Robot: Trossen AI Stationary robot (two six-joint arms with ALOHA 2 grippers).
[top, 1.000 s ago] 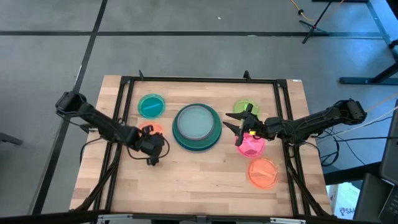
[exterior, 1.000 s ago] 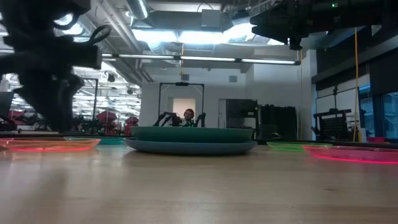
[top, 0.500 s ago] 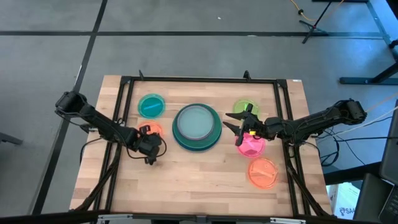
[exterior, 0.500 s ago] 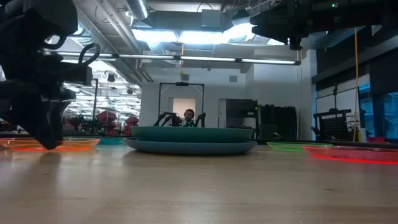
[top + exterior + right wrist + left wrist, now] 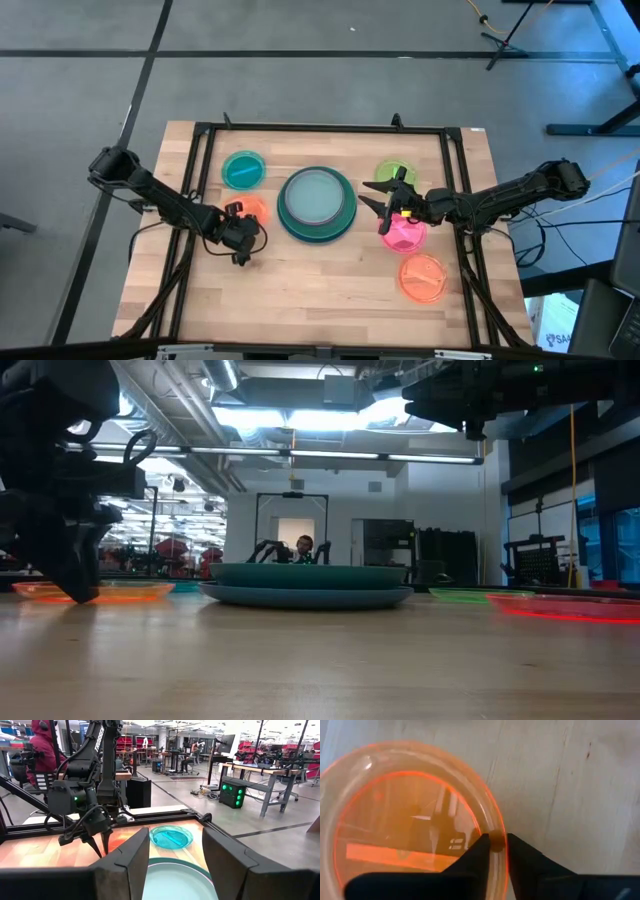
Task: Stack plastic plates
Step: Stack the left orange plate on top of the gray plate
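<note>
My left gripper (image 5: 240, 232) is low at the near rim of a translucent orange plate (image 5: 247, 209), shut on it; the low view shows it (image 5: 75, 592) at that plate (image 5: 110, 591). A stack of large plates (image 5: 317, 203), pale teal inside a dark green rim, rests mid-table. A translucent teal plate (image 5: 243, 170) lies at the far left. My right gripper (image 5: 368, 197) hovers open to the right of the stack, between a lime plate (image 5: 395, 174) and a pink plate (image 5: 404, 235). A second orange plate (image 5: 424, 277) lies nearer. My left gripper pinches the orange plate's rim (image 5: 496, 839) between its two fingers (image 5: 479, 851), one inside the rim and one outside. It comes from the near side, pointing steeply down. The plate lies about level; whether it is off the table I cannot tell.
A black frame (image 5: 205, 150) runs along the far and side edges of the wooden table. Bare wood (image 5: 320, 290) stretches across the near half. In the right wrist view the left arm (image 5: 92, 815) stands beyond the stack (image 5: 175, 880); a person (image 5: 45, 745) sits in the room behind.
My left gripper has moved from the near side toward the orange plate and come down at its near rim. In the last half second the plate has slid a little toward the stack. My right arm has kept still.
</note>
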